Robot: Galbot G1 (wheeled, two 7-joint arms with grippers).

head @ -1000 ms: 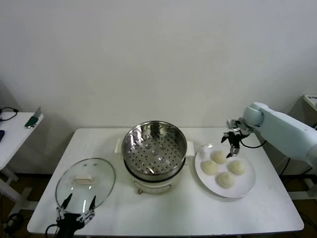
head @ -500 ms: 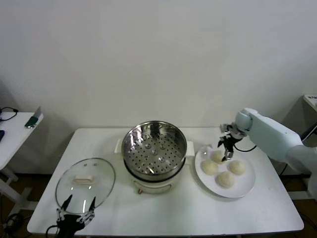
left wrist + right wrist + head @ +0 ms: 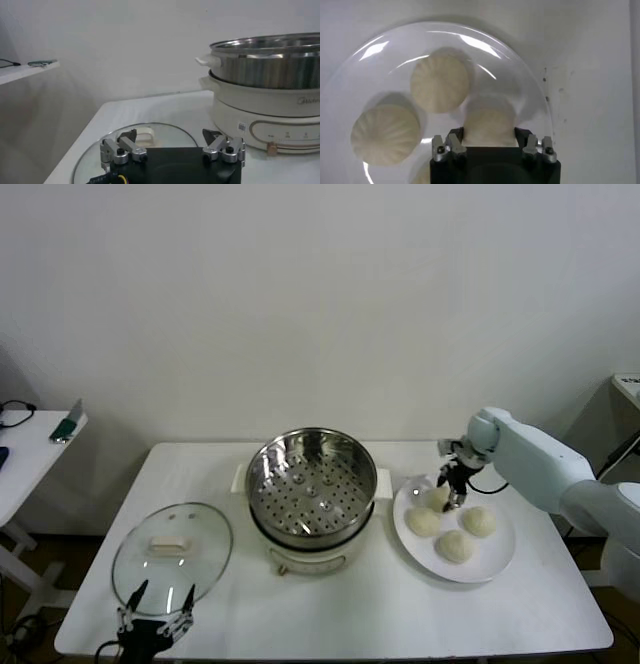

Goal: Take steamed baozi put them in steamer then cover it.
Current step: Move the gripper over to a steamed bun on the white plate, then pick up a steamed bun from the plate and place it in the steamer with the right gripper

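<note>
Near: our left pincer [image 3: 155, 624], spread wide, at the cover's [image 3: 172, 554] six o'clock. Centre: steamer [image 3: 311, 484], empty. Three o'clock: right pincer [image 3: 450, 487] straddling one baozi [image 3: 490, 122] on the plate [image 3: 500, 562], contact unclear. Risk: squashing or slipping.

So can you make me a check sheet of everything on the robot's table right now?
Surface: white table, nothing spilled that shows.
Buns: four on the white plate; the rear bun sits between the right end effector's fingers.
Steamer: steel basket on its white pot base, uncovered, no buns inside.
Lid: glass, flat on the table to the steamer's left, handle up.
Clutter: nothing seen on the table.
Right end effector: down at the rear bun, fingers either side of it; a firm grip cannot be told.
Left end effector: open, at the table's front edge by the lid.
Cables: dark cable at the right wrist.
Surroundings: white wall; side table to the left.
</note>
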